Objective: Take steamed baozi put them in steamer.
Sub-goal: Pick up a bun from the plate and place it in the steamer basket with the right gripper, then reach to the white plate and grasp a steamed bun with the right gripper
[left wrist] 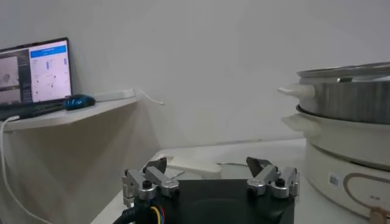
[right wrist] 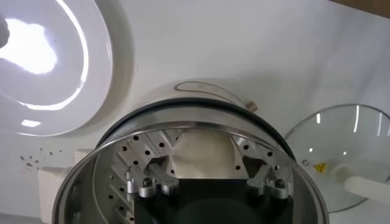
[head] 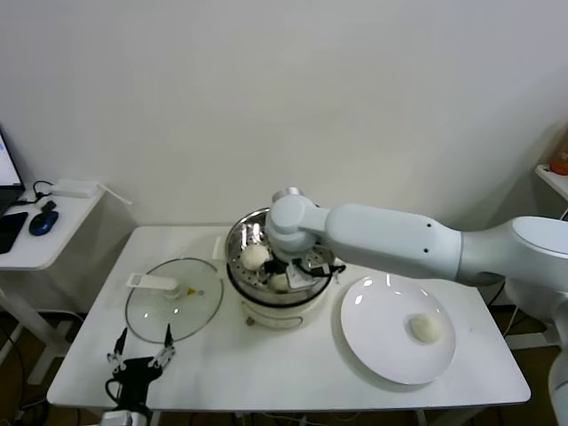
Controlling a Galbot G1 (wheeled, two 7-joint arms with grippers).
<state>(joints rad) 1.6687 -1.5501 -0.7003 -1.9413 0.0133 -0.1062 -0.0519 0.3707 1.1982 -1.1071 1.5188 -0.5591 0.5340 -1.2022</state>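
Your right gripper (right wrist: pixel 210 182) sits inside the steamer (head: pixel 238 241), its jaws spread apart on either side of a bun (right wrist: pixel 201 155) that lies on the perforated floor between them. From the wrist view the bun looks free of both fingers, though the gaps are small and you cannot rule out a light touch.

The main risk from here is the lift out. If dough clings to a finger, the bun may rise with the gripper and drop outside the basket or onto the rim. Pull straight up and watch that it stays down. A second bun (head: pixel 256 256) sits in the steamer beside the gripper, on its left; any sideways drift as you withdraw could nudge or squash it. The basket wall is also close around the fingers, so a tilted exit could catch the rim and shift the steamer on its base.

One bun (head: pixel 426 327) is left on the plate (head: pixel 368 351), to the right of the gripper and nearer the robot. I can't see a fourth from here.

The right arm reaches in from the right, stretched across above the plate, with the wrist bent downward over the steamer. Your left gripper (head: pixel 140 352) is parked low at the near edge of the surface (head: pixel 293 382), in front of the glass lid (head: pixel 174 302), fingers apart and empty.
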